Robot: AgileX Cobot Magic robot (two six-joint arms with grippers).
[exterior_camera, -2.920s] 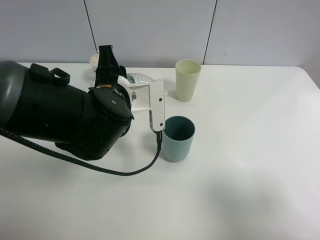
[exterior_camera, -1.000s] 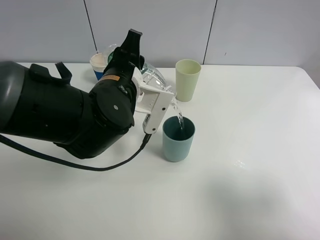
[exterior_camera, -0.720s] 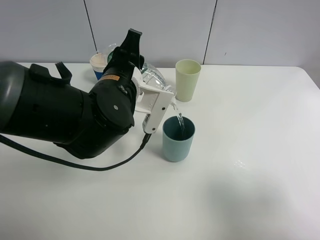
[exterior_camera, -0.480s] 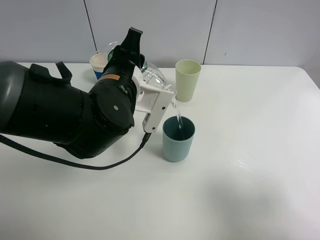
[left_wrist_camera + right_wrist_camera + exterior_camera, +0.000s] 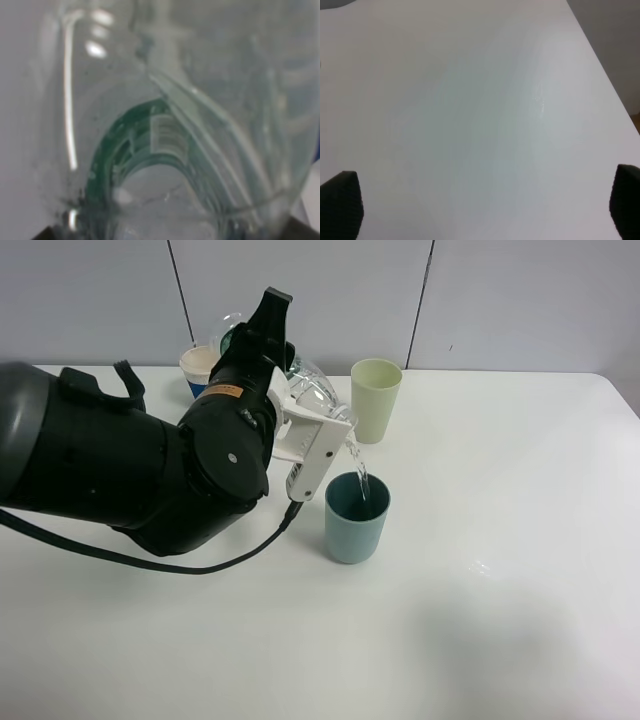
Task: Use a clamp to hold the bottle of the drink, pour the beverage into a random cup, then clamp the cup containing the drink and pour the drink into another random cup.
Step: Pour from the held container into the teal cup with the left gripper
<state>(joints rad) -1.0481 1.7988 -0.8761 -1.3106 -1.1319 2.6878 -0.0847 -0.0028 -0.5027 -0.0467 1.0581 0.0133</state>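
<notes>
Your left gripper [image 5: 316, 428] stays clamped on the bottle [image 5: 306, 382], tipped steeper than moments ago. Water now streams into the blue cup [image 5: 356, 520] mid-desk, so the first pour is underway. Right gripper [image 5: 482, 207] hangs wide, empty.

bottle [image 5: 165, 125] blurred, cropped, back cup [image 5: 198, 362] half hidden

Nothing is legible: the orange sticker [image 5: 225, 393] on the left arm [image 5: 110, 470] and the pale label patch [image 5: 167, 136] on the bottle [image 5: 225, 100] are too blurred
</notes>
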